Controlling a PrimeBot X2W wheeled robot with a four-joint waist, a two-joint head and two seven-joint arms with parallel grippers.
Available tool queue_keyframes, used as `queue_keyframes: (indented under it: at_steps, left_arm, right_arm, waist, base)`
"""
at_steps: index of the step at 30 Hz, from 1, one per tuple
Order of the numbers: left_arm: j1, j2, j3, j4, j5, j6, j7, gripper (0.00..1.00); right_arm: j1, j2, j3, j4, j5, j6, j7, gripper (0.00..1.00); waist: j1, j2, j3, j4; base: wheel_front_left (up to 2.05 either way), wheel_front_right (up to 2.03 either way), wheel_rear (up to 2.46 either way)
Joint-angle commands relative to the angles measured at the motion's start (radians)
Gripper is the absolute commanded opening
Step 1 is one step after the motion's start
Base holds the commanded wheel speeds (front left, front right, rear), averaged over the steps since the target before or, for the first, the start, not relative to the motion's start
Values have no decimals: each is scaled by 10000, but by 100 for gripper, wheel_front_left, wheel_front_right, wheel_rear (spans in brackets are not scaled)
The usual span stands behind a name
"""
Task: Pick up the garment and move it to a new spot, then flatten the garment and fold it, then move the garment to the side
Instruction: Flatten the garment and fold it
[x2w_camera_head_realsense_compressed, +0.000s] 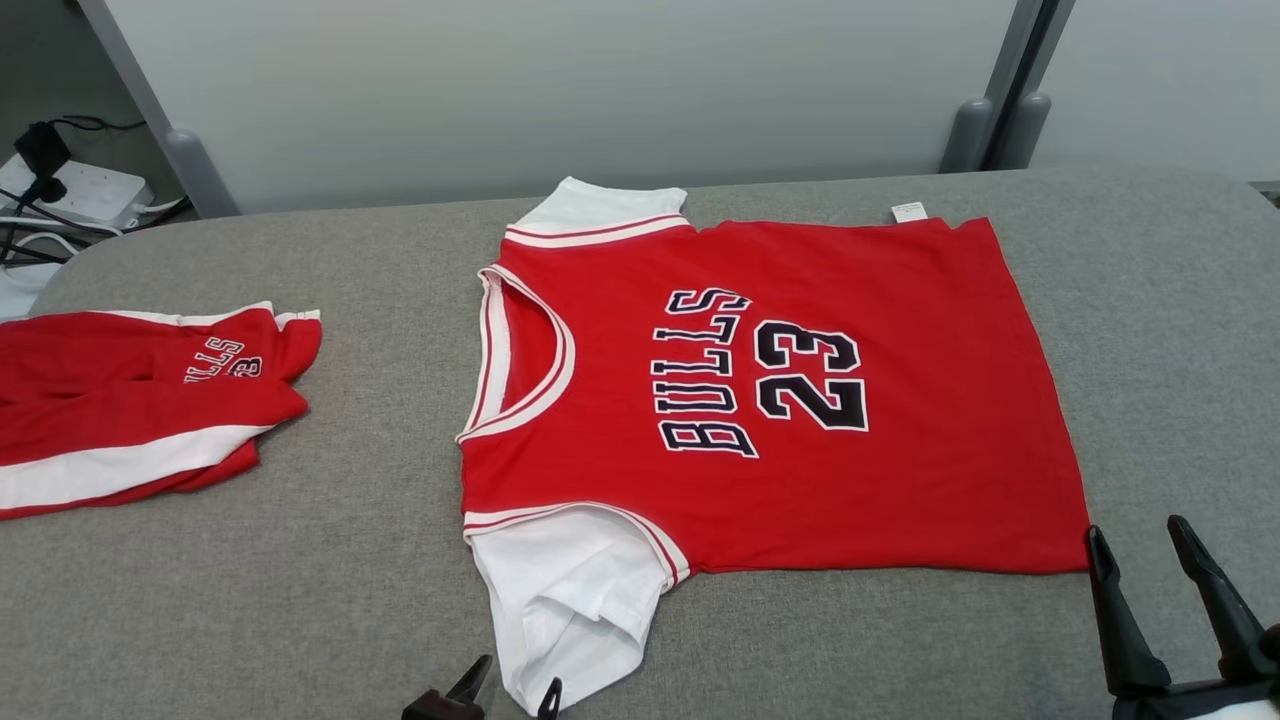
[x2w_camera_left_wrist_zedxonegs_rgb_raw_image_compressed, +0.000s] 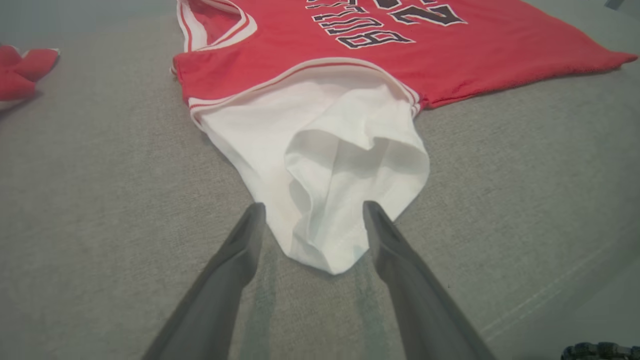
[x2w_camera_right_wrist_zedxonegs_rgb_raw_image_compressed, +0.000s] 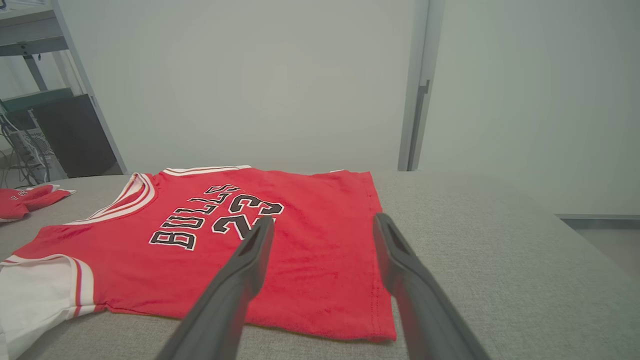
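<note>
Progress looks to be at the end of flattening. The red jersey (x2w_camera_head_realsense_compressed: 800, 400) lies spread front-up and unfolded, neck to the robot's left and hem to its right, with the grey table (x2w_camera_head_realsense_compressed: 300, 620) showing bare past every edge of it. The body panel around the "BULLS 23" print is smooth. So the move to a new spot and most of the flattening appear done.

The white sleeve (x2w_camera_head_realsense_compressed: 570, 590) on the jersey's near side is not flat: its cuff gapes open and the cloth is creased. The far sleeve (x2w_camera_head_realsense_compressed: 590, 210) lies flatter.

The left gripper (x2w_camera_head_realsense_compressed: 519, 672) sits at the near tip of that white sleeve, jaws spread wide; in the left wrist view the 2 fingers straddle the cuff end and hold nothing. The right gripper (x2w_camera_head_realsense_compressed: 1137, 526) stands just off the jersey's near hem corner, also wide apart and empty.

A 2nd red garment (x2w_camera_head_realsense_compressed: 130, 400) lies bunched well to the left of the jersey, beyond its neck.

Left to do, by my reading: smooth the near sleeve, fold the jersey, then move it aside. No fold is made yet.
</note>
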Motion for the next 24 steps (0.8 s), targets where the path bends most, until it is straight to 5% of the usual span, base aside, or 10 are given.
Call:
queue_keyframes:
  at_steps: [1,8,9,12,13,17,22,24]
  left_arm:
    - [-458,-10,284,-130,55,68,33,100]
    - [-456,82,269,80,-4,132,235,99]
    - [-486,84,266,129,-19,130,218,87]
    - [-592,76,272,339,-44,190,141,79]
    - [-621,82,266,440,-36,206,107,69]
    - [-766,87,255,850,-37,266,-94,62]
    - [-937,51,223,1267,-148,277,-280,33]
    - [-996,39,182,1393,-169,268,-353,12]
  right_arm:
    - [-364,-328,132,-310,73,0,-133,100]
    - [-406,-296,52,-305,84,0,-134,100]
    - [-408,-293,51,-294,82,0,-134,100]
    - [-424,-267,64,-276,85,0,-134,100]
    - [-433,-259,73,-277,86,0,-134,100]
    - [-438,-276,93,-270,94,0,-134,100]
    - [-408,-309,80,-265,106,0,-134,100]
    - [-407,-314,77,-274,104,0,-134,100]
  waist:
    - [0,0,44,-41]
    - [0,0,159,-73]
    - [0,0,165,-64]
    - [0,0,156,-47]
    - [0,0,148,-46]
    - [0,0,89,-33]
    - [0,0,37,-27]
    - [0,0,34,-29]
  base:
    - [0,0,0]
    - [0,0,0]
    - [0,0,0]
    - [0,0,0]
    - [0,0,0]
    - [0,0,0]
    - [0,0,0]
    - [0,0,0]
